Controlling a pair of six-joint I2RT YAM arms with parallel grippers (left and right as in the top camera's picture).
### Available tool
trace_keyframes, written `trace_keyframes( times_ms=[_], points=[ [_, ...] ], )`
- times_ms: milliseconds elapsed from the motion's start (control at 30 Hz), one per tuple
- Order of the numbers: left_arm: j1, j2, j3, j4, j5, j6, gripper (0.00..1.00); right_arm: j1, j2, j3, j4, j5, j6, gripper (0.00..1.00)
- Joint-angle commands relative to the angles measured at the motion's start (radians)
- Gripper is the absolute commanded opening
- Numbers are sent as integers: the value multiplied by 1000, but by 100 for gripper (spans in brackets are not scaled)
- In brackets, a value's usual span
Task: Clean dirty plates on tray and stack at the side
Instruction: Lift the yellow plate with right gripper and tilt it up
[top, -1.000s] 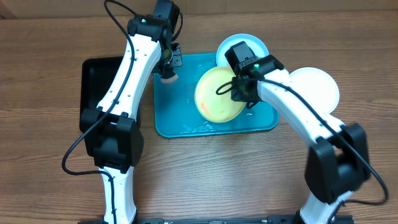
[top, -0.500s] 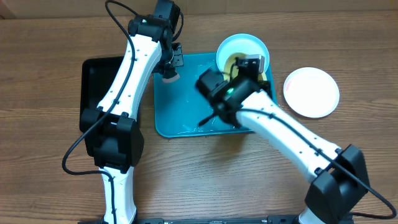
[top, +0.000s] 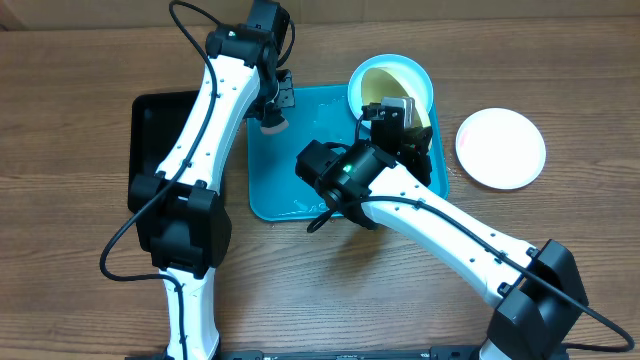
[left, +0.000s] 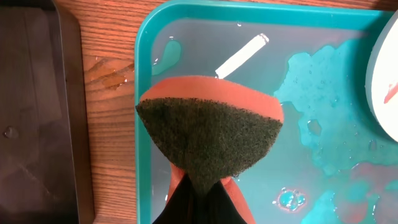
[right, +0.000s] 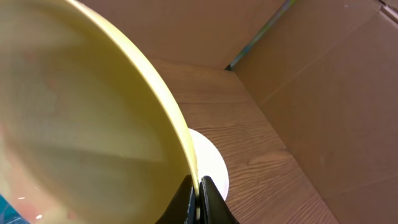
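My right gripper (top: 397, 110) is shut on the rim of the yellow-green plate (top: 388, 82) and holds it tilted on edge over the pale blue plate (top: 356, 88) at the turquoise tray's (top: 290, 190) back right corner. The right wrist view shows the jaws (right: 199, 198) pinching the yellow-green plate's (right: 81, 124) rim. The white plate (top: 501, 148) lies on the table right of the tray and shows behind the rim in the right wrist view (right: 210, 163). My left gripper (top: 270, 118) is shut on an orange and dark green sponge (left: 208, 134) above the tray's back left. The pale blue plate's edge (left: 385, 68) carries a red smear.
A black tray (top: 155, 130) lies left of the turquoise tray, and it also shows in the left wrist view (left: 31, 112). Water is pooled on the turquoise tray's floor (left: 323, 143). Brown cardboard walls (right: 323, 74) stand behind the table.
My right arm has swung across the tray, carrying the yellow-green plate from the tray's middle to the back right and tipping it on edge over the pale blue plate. The left arm has not moved.
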Motion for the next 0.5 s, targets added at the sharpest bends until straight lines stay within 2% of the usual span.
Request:
trace_keyframes(
  times_ms=[0, 233, 333, 467],
  points=[
    [2, 8, -8, 0, 11, 8, 4, 2, -22, 24, 3, 34, 55, 4],
    [2, 8, -8, -8, 11, 9, 4, -63, -22, 24, 37, -155, 75, 4],
    [2, 8, -8, -18, 10, 9, 4, -161, -22, 24, 130, -346, -91, 4],
    [2, 8, -8, -25, 7, 13, 4, -355, -22, 24, 296, -735, -388, 4]
  ],
)
